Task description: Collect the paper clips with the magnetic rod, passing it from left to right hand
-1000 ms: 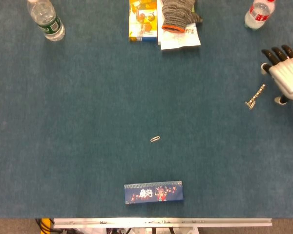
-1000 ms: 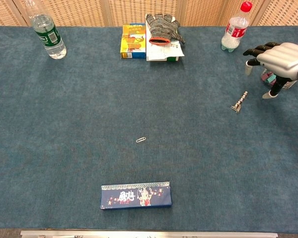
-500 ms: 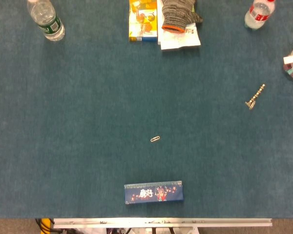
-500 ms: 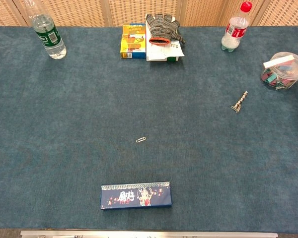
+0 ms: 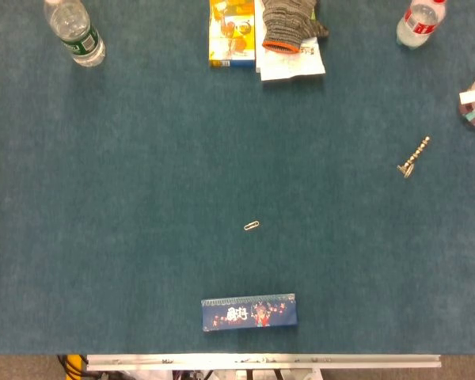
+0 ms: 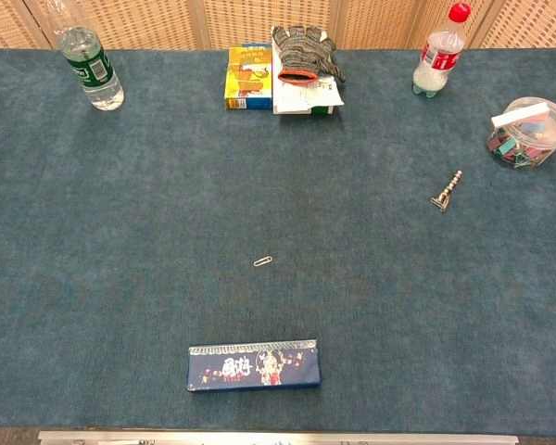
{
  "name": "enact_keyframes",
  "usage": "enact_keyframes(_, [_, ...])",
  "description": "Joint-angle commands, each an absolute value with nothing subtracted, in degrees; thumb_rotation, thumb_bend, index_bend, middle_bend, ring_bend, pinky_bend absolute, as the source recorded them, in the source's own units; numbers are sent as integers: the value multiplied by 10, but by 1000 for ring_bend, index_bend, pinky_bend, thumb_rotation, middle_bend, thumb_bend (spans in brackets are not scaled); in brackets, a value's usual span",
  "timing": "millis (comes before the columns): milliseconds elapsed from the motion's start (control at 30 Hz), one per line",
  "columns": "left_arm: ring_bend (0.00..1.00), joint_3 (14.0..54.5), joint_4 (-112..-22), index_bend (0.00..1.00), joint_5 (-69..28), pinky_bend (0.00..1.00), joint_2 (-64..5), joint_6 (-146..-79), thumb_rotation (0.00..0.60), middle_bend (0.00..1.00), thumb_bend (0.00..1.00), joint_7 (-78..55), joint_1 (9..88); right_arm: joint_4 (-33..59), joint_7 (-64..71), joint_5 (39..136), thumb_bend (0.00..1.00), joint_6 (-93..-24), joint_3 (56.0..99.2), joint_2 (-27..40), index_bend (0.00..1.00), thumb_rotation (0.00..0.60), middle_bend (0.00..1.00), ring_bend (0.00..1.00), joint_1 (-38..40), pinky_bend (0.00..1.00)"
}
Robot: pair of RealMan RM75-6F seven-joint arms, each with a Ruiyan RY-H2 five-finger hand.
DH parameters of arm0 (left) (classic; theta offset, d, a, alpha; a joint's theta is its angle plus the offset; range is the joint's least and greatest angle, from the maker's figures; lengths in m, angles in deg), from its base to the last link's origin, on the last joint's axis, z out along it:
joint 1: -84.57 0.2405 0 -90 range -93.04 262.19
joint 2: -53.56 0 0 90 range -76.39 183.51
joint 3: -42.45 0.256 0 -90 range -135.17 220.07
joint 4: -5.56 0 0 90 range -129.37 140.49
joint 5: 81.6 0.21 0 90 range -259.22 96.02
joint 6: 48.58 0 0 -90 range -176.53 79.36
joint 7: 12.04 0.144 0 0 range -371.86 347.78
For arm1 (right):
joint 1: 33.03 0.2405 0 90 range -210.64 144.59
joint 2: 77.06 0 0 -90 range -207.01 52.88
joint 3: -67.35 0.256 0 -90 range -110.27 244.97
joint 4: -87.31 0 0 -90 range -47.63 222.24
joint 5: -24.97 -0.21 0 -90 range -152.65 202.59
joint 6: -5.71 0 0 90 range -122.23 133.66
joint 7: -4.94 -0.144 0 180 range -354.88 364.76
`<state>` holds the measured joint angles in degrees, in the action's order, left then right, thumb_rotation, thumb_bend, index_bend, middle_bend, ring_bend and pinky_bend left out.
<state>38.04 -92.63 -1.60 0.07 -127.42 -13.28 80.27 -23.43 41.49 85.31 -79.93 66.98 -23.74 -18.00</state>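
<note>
Presently, both your hands out of view, grip unverifiable; magnetic rod (image 5: 412,157) lying apart from paper clip (image 5: 252,226).

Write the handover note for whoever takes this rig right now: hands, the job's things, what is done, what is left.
Hands: neither is in view.
Magnetic rod lies on the table's right side, held by nothing, below-left of the clear tub of clips.
One paper clip lies loose mid-table, above the blue box.
Done: cannot tell how many were collected.
Left: probably that last clip, if the rod is to be used again.
</note>
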Motion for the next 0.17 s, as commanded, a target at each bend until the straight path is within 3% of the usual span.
enact_keyframes(33, [0, 380, -929, 78, -15, 0, 2, -1276, 600, 0, 357, -132, 801, -244, 403, 858, 48, -807, 663, -239, 398, 600, 87, 0, -198, 62])
enact_keyframes(167, [0, 384, -933, 78, -12, 0, 0, -1275, 600, 0, 357, -123, 799, -246, 389, 867, 49, -807, 662, -237, 400, 600, 87, 0, -209, 62])
